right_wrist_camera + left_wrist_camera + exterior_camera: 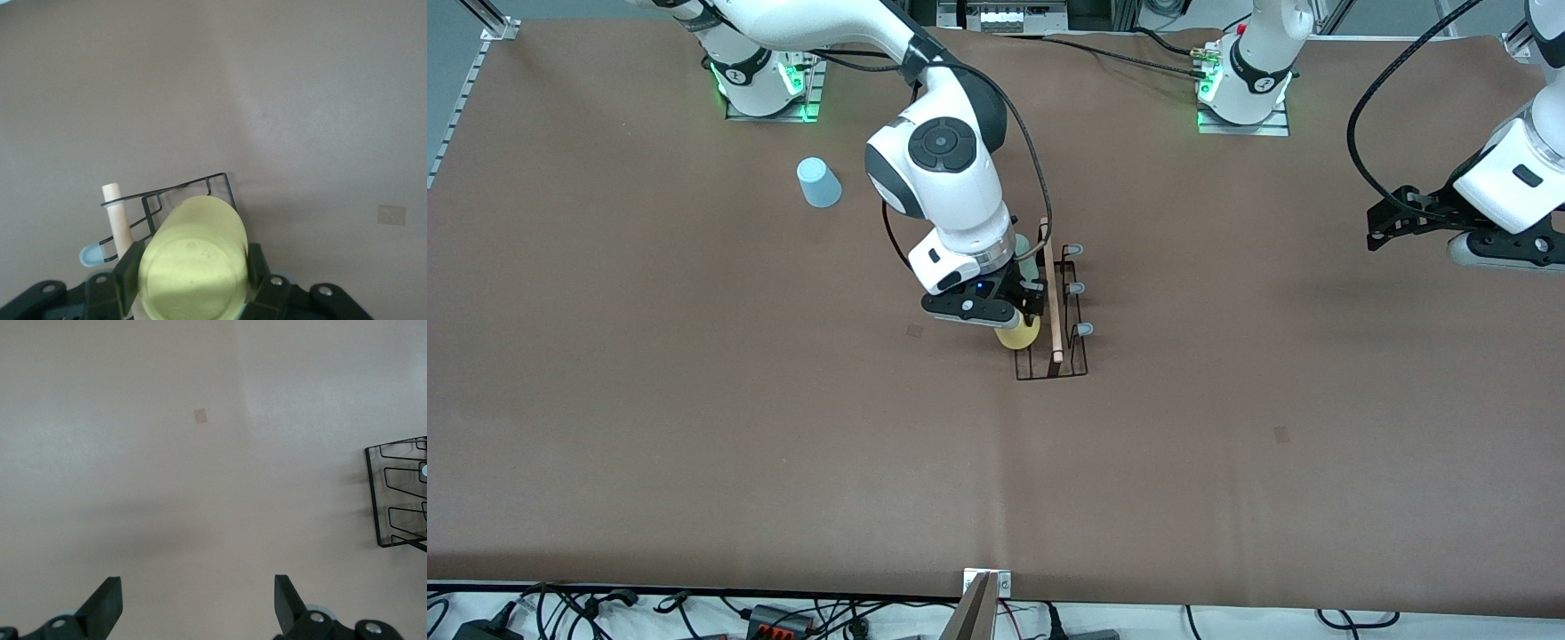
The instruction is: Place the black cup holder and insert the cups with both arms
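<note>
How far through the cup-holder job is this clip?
Done: the black cup holder stands mid-table, with a mint green cup seemingly on it already. In hand: the right gripper holds the yellow cup at the holder. Left: the light blue cup sits on the table; the left gripper waits, open.

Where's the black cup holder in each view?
Front view: black cup holder mid-table, under the right gripper holding the yellow cup.
Left wrist view: its wire base at the picture's edge.
Right wrist view: partly hidden by the cup.
Shared landmark: the holder's wire base.
</note>
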`<state>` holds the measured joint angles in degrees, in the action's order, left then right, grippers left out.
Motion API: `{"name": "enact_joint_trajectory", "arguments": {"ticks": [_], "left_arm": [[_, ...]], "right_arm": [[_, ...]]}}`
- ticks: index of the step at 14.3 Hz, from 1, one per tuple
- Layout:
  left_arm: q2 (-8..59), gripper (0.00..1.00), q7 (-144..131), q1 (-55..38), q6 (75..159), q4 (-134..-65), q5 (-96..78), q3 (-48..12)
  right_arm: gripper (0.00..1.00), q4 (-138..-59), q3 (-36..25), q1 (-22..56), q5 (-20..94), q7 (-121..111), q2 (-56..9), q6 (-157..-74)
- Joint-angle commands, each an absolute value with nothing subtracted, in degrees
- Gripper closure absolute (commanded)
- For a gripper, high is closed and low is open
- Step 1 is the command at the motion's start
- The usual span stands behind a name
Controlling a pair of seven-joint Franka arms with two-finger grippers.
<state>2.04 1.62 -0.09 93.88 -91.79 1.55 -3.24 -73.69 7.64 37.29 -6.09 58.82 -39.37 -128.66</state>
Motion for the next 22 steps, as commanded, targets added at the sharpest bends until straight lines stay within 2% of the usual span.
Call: {"name": "enact_joint_trajectory", "arguments": {"ticks": [1,3,4,5,7,8,10,13,17,22], "left_arm": [[1.58,0.00,1.58,0.44,93.34,-91.85,1.85,-3.87],[1.58,0.00,1.58,0.44,93.34,-91.85,1.76,-3.87],[1.58,0.00,1.58,0.44,93.34,-91.85,1.76,-3.87],[1.58,0.00,1.58,0.44,93.34,-91.85,1.76,-3.87],[1.58,0.00,1.58,0.44,93.34,-91.85,1.76,-3.87],[1.58,0.00,1.58,0.44,93.34,-91.85,1.76,-3.87],[1.58,0.00,1.58,0.44,93.34,-91.85,1.76,-3.87],[1.58,0.00,1.58,0.44,93.34,-91.85,1.76,-3.87],[1.58,0.00,1.58,0.44,93.34,-91.85,1.76,-3.87],[1.58,0.00,1.58,0.44,93.34,-91.85,1.76,-3.87]], "right_arm": [[0.82,-71.98,7.12,38.14,-7.12,60.64,-40.86,-128.93],[0.82,-71.98,7.12,38.32,-7.12,60.64,-41.22,-129.81],[0.78,-71.98,7.03,38.32,-7.12,60.64,-41.39,-129.90],[0.61,-71.98,7.12,38.41,-7.12,60.73,-41.66,-130.08],[0.09,-71.90,6.16,39.72,-7.12,62.74,-42.27,-131.74],[0.00,-71.98,5.54,39.81,-7.12,62.84,-42.19,-132.01],[0.00,-71.98,5.36,39.47,-7.12,62.05,-40.88,-131.31],[0.00,-74.17,5.36,36.49,-7.03,61.35,-35.53,-127.99],[0.00,-87.07,7.20,26.48,-6.15,51.71,-19.81,-120.95],[0.00,-88.24,9.05,12.68,-6.07,28.54,-11.53,-105.67]]}}
